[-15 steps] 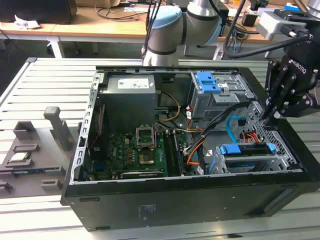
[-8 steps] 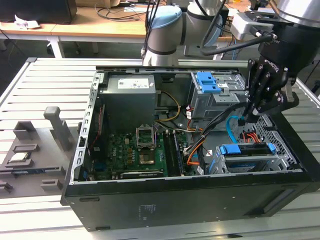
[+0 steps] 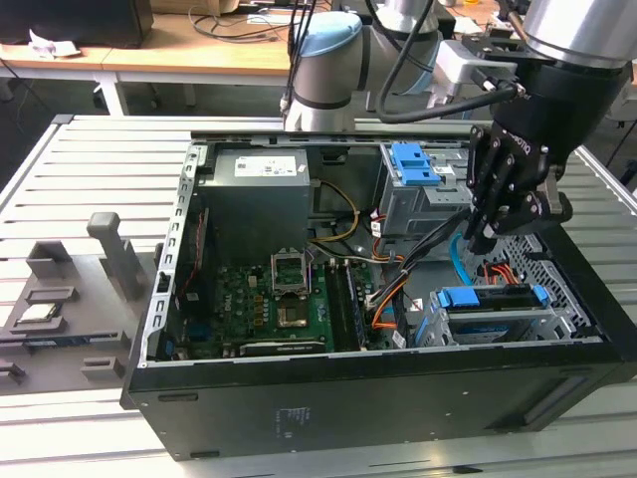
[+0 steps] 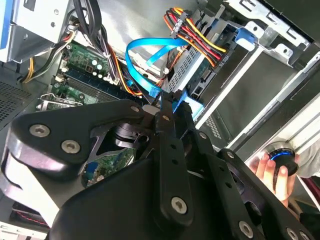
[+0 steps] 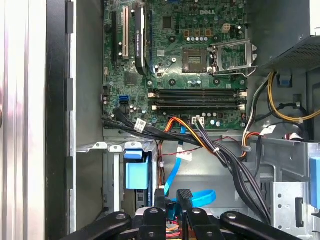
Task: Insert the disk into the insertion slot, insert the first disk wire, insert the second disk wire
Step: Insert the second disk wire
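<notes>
Hovering inside the case, our gripper [image 4: 164, 106] pinches the second disk wire [image 4: 145, 67] near its plug end, its blue loop arching away from the fingertips. The disk [image 3: 488, 298] sits seated in the insertion slot [image 3: 518, 324], just below us.

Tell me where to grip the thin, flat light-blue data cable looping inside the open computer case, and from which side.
Probably best: take the light-blue cable on the straight stretch at its end, by the gripper, not on the springy loop. Come down through the case's open side and squeeze its flat faces; the red, yellow and black wire bundle crowds the other side.
</notes>
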Robot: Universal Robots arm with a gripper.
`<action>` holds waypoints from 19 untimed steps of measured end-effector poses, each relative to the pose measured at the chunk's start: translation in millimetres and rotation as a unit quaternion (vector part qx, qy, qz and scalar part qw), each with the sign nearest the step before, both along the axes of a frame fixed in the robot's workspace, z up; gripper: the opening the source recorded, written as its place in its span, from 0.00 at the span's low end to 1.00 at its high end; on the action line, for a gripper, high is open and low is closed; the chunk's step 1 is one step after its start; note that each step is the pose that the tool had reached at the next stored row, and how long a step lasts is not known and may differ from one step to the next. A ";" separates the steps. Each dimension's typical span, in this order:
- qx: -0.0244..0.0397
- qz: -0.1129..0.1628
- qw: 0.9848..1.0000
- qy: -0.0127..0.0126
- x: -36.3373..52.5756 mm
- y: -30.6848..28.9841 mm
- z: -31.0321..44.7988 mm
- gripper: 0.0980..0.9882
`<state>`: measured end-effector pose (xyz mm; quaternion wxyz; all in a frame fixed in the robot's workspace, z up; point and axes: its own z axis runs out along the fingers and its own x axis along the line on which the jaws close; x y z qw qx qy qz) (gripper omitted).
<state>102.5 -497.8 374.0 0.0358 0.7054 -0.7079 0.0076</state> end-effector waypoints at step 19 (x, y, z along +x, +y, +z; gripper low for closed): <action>-0.004 0.000 1.000 0.001 15.6 -29.1 -24.6 0.07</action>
